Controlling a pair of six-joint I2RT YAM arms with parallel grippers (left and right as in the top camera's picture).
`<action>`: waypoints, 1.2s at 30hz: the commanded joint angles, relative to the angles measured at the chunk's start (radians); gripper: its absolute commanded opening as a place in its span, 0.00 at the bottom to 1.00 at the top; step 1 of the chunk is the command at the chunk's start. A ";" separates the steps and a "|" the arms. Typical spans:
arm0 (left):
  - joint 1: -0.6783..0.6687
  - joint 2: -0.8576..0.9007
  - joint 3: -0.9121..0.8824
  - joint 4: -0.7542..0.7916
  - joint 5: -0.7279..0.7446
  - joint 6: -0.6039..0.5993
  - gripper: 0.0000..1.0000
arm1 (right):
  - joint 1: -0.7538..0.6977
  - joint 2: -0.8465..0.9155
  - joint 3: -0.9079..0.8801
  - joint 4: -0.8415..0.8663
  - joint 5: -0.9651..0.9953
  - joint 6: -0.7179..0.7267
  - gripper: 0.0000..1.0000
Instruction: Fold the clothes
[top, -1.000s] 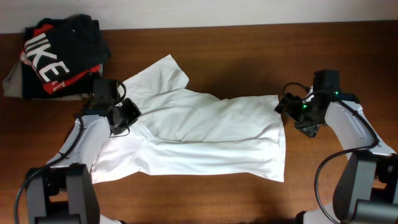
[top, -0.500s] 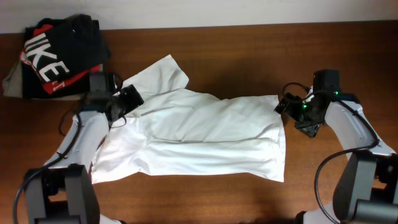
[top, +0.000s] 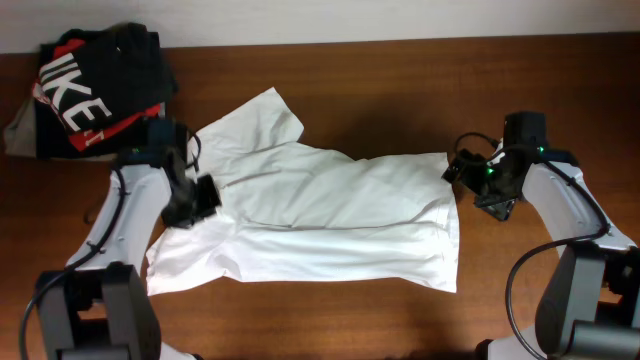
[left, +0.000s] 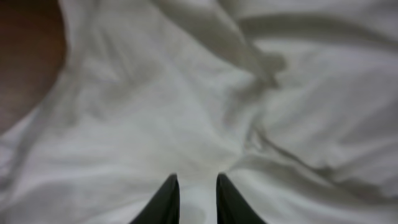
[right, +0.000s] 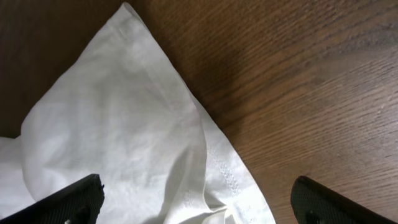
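Table (top: 350, 320): dark brown wood with a fine grain is filling almost the whole overhead view.
Wall (top: 400, 18): a pale, plain strip is running along the table's far edge.
Light: soft, even light is falling across the wood.

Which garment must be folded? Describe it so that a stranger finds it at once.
On the brown wooden table, look at the middle. The white T-shirt lies spread there, plain, unlike the black lettered shirt heaped in the far left corner.
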 joint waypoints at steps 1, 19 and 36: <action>-0.001 0.002 -0.177 0.177 0.044 -0.014 0.19 | 0.006 0.000 0.016 0.001 0.017 -0.010 0.99; 0.007 0.059 -0.045 0.377 -0.251 0.002 0.38 | 0.006 0.000 0.011 0.001 0.017 -0.025 0.99; 0.007 -0.165 0.016 -0.027 -0.187 0.001 0.96 | 0.006 0.001 0.011 -0.018 0.014 -0.038 1.00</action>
